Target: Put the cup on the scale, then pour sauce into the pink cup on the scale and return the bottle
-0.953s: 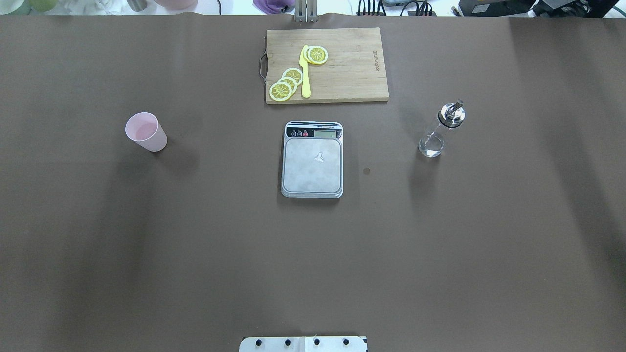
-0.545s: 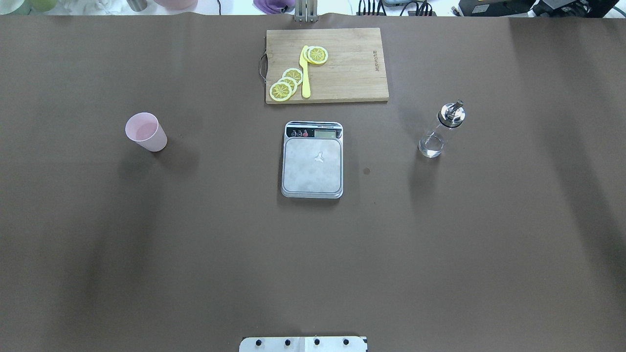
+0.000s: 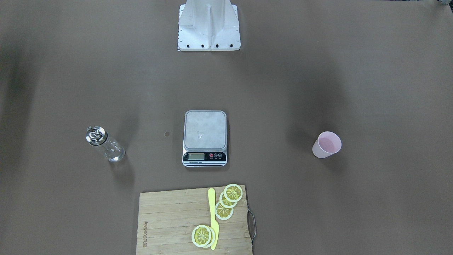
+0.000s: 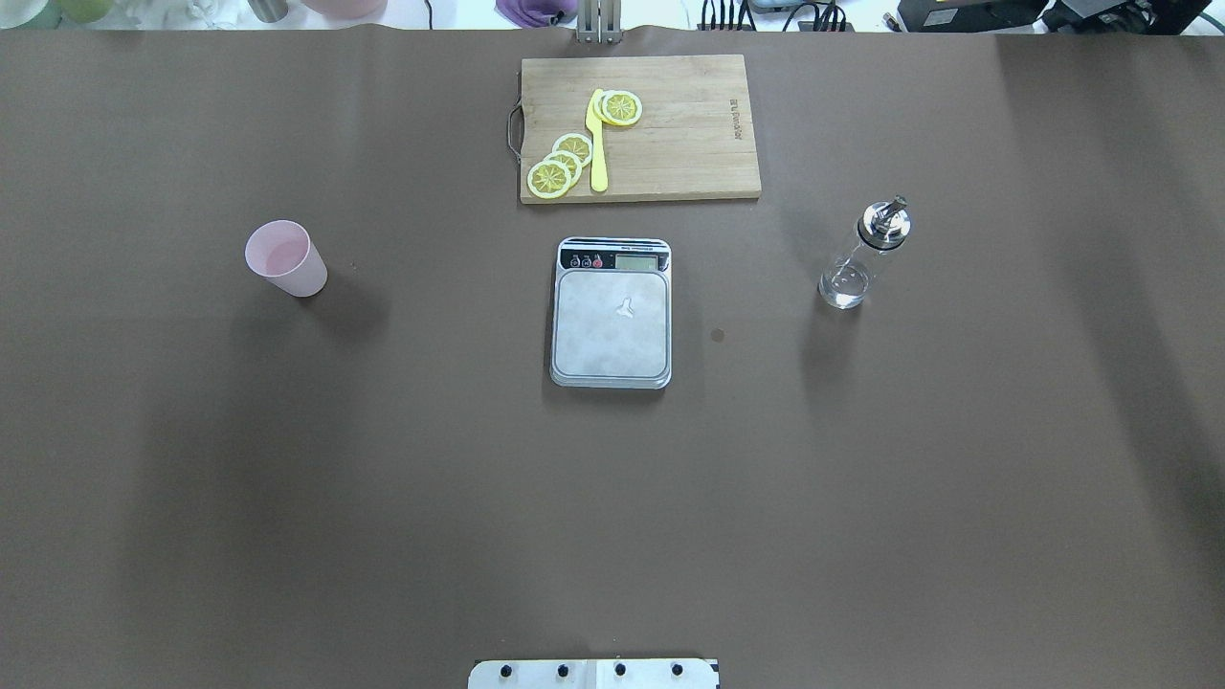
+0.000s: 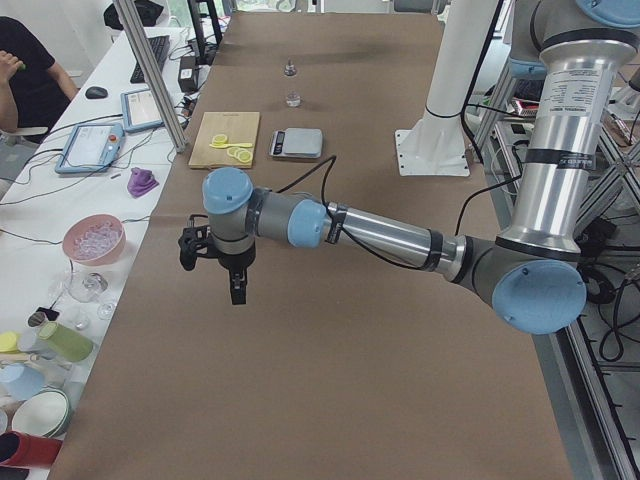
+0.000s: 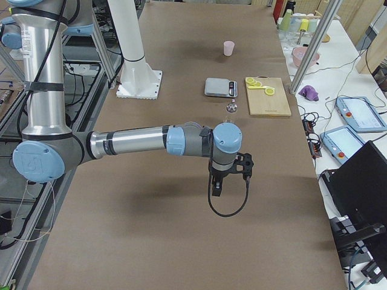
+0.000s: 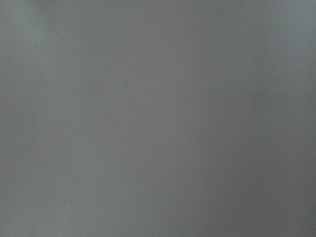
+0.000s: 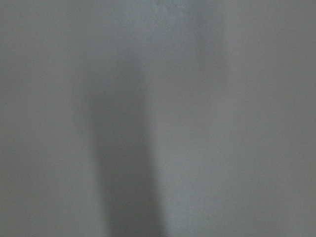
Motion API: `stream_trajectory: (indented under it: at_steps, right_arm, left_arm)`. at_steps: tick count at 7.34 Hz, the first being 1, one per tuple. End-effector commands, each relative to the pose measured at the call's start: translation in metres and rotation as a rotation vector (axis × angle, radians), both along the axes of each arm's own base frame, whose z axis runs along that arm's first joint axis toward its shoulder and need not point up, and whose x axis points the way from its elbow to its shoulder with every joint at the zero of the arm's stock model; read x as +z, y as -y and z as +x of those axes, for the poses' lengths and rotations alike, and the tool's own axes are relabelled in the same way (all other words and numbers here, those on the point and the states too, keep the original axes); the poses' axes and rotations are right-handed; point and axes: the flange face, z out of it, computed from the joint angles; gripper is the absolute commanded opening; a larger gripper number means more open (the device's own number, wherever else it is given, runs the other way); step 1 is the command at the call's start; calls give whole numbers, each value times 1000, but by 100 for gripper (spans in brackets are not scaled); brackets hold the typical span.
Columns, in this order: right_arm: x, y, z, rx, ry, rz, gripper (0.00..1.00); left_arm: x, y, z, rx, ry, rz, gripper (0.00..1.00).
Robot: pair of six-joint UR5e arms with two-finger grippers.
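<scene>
Cup (image 4: 285, 258) stands upright well left of the scale (image 4: 611, 322), on the side of my left gripper (image 5: 237, 292); bottle (image 4: 855, 263) stands well right of it, nearer my right gripper (image 6: 216, 188). Whether either gripper is parted or closed, I cannot tell.

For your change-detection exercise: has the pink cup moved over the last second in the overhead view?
No. The pink cup stands upright at the same spot as before, equally far left of the scale.
</scene>
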Motion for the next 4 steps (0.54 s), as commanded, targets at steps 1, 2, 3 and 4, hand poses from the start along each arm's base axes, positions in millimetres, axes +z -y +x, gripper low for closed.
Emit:
stream_trajectory:
  at_steps: [1,2,3,4]
  right_arm:
    - [-1,0,0,2,-1,-1,100]
    - [-1,0,0,3,-1,-2,100]
    - [-2,1,-1,2,-1,1,100]
    - [-2,2,-1,0,-1,1,100]
  left_arm:
    - [-84,22,89,-40,-51,-42,98]
    - [-96,21,142,-11,-55,-77,98]
    - [-102,15,187,5,-16,-82,98]
    - [-110,8,247,11,11,-72,97]
